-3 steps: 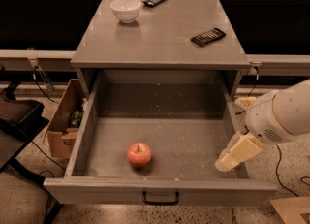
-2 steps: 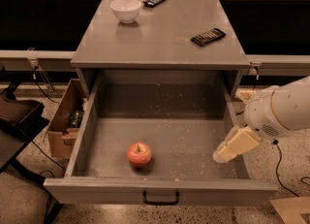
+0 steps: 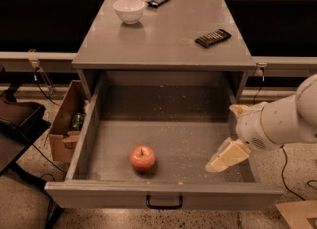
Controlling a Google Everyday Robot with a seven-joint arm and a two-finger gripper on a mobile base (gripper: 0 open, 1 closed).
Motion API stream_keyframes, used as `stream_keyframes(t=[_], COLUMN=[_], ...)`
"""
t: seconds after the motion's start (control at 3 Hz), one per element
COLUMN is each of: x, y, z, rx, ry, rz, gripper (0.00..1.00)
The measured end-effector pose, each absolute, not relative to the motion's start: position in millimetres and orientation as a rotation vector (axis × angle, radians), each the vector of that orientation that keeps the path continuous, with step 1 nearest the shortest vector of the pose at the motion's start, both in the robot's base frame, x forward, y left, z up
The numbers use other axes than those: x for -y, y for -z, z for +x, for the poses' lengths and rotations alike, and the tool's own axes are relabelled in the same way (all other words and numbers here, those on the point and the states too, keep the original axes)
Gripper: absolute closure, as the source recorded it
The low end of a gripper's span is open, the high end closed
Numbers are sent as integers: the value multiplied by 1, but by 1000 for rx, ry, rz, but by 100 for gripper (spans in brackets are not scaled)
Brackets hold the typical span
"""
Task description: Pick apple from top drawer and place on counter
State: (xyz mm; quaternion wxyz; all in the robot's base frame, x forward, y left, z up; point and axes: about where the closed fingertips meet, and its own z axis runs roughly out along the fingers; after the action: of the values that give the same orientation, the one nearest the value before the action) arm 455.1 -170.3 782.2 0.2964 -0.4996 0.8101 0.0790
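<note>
Red with yellowish patches, the apple (image 3: pixel 142 157) sits on the speckled floor of the open top drawer (image 3: pixel 163 124), close behind the front panel and left of centre. Level with the apple and well off to its right, the cream end effector (image 3: pixel 225 157) hangs low inside the drawer, carrying nothing; whether it is spread or closed I cannot tell from this angle. The main risk is the apple's roundness: a sideways approach that clips it off-centre would probably roll it leftward, toward the drawer wall or corner, where a grasp gets cramped. A low sweep could also scrape the floor. Beyond the apple, up on the table (image 3: pixel 158 44), a white bowl (image 3: pixel 129 10) and what looks like a dark remote (image 3: pixel 213 37) claim space, so a careless set-down might knock them.
</note>
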Motion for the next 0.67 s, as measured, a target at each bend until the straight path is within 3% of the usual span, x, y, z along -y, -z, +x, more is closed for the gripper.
stream_keyframes(t=[0.67], x=[137], y=[-707], z=[485], rx=[-2106], ry=[-360], rz=[-1269], gripper=[0])
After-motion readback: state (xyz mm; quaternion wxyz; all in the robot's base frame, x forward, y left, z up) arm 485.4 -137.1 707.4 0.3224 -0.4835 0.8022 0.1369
